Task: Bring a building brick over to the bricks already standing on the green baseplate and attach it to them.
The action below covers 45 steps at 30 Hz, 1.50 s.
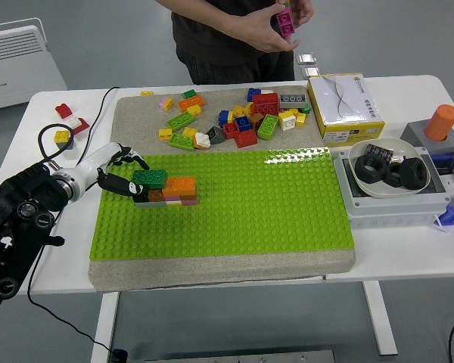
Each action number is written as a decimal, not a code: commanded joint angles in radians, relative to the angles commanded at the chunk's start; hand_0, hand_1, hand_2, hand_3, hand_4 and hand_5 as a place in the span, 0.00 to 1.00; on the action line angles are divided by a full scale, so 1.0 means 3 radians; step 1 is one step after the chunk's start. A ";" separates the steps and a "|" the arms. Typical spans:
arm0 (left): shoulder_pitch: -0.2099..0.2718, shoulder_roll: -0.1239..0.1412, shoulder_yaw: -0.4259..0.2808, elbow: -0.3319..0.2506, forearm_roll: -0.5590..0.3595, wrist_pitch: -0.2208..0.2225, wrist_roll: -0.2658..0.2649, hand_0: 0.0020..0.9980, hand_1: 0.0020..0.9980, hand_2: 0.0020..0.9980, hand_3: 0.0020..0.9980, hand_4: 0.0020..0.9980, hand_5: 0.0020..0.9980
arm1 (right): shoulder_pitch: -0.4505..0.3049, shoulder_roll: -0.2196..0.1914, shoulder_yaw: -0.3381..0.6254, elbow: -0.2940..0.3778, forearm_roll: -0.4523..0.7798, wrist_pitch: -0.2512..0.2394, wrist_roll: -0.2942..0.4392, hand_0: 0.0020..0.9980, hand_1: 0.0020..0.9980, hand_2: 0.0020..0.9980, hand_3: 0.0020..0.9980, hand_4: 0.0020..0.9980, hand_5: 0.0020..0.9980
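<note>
A dark green brick (150, 178) sits at the left end of a small stack on the green baseplate (234, 219), beside an orange brick (180, 184) with brown, pink and grey bricks under them. My left hand (127, 172) reaches in from the left, its fingers curled on the dark green brick's left end. The brick looks slightly tilted on the stack. Loose bricks (234, 121) lie in a pile beyond the baseplate. My right arm is out of sight.
A person at the far side holds a magenta brick (285, 19) in both hands. A yellow box (344, 106), a bowl of black rings (386, 168) and an orange cylinder (442, 122) stand at the right. A few bricks (66, 125) lie far left.
</note>
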 joint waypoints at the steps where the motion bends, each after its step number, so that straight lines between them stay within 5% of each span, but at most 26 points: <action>1: 0.0009 -0.0003 -0.0016 -0.0008 0.0009 -0.0006 0.0023 0.93 0.89 0.81 0.38 0.56 0.00 | -0.0002 0.0000 0.0001 0.0000 0.0000 0.0000 0.0000 0.71 0.66 0.71 0.77 0.87 1.00; 13: 0.0043 -0.0023 -0.0053 -0.0039 0.0121 0.0102 0.0288 0.92 0.88 0.80 0.37 0.55 0.00 | -0.0015 0.0002 0.0007 0.0000 0.0000 -0.0003 -0.0001 0.71 0.66 0.71 0.77 0.87 1.00; 45: 0.0011 -0.0095 0.0133 0.0027 0.0098 0.0212 0.0272 0.90 0.87 0.79 0.37 0.53 0.00 | -0.0001 0.0003 0.0050 0.0000 0.0000 0.0004 0.0008 0.71 0.66 0.71 0.77 0.87 1.00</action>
